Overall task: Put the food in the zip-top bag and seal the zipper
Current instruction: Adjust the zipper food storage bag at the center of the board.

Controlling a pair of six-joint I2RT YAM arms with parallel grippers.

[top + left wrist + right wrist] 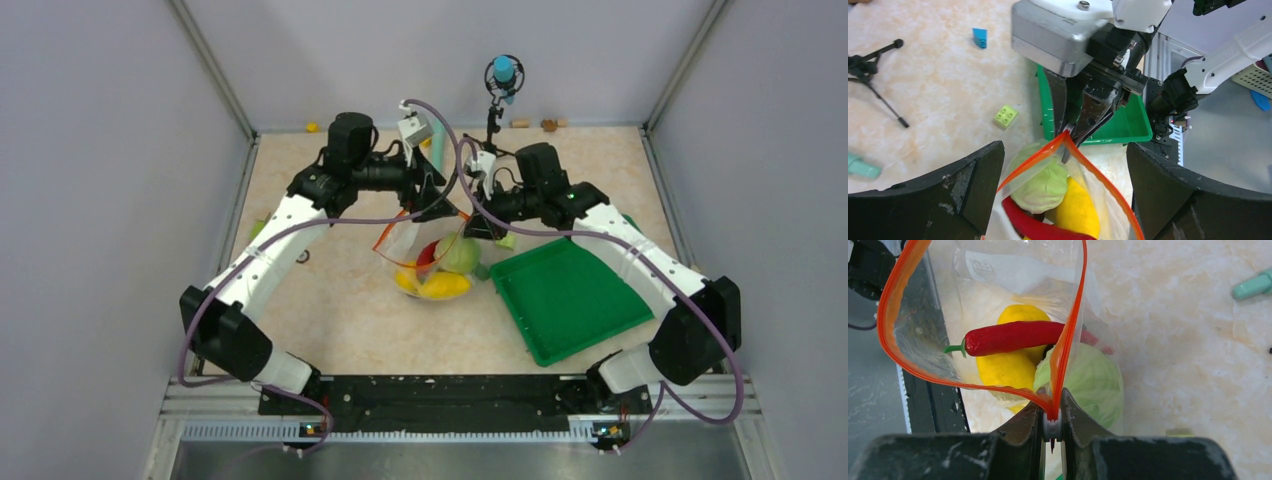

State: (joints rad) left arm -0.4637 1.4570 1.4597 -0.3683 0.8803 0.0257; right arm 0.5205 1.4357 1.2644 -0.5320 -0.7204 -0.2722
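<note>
Top view, bottom edge: both arm bases, arms reaching up to frame centre. Right of centre a green tray (565, 300) lies askew on the table (340, 300). Just left of it, mid-frame, is the zip-top bag (402, 240), clear, w/ food inside. A yellow piece (445, 287) is lowest in frame, w/ a green leafy ball (460, 255) above it.

Right wrist view, bottom centre: right gripper (1053, 422) is clenched on the zipper (893, 350), pinching the orange-red strip where its two sides meet. There's a small pale bit btwn the fingers; can't tell if it's the slider. The mouth gapes as a loop toward upper left. Through it, a red chili (1013, 336) lies across the yellow piece, leafy ball to the right against the bag wall.

Left wrist view: left gripper (1065, 150) is released, jaws spread wide, one finger lower left, the other lower right. The bag mouth sits btwn them and nothing is gripped. Can't tell if either finger touches the plastic.

Farther out there's a lime block (1006, 116) left of the tray, a blue block (980, 37) near the top and a teal stick (863, 167) at the left edge. A black tripod (493, 115) stands top centre in the top view.
</note>
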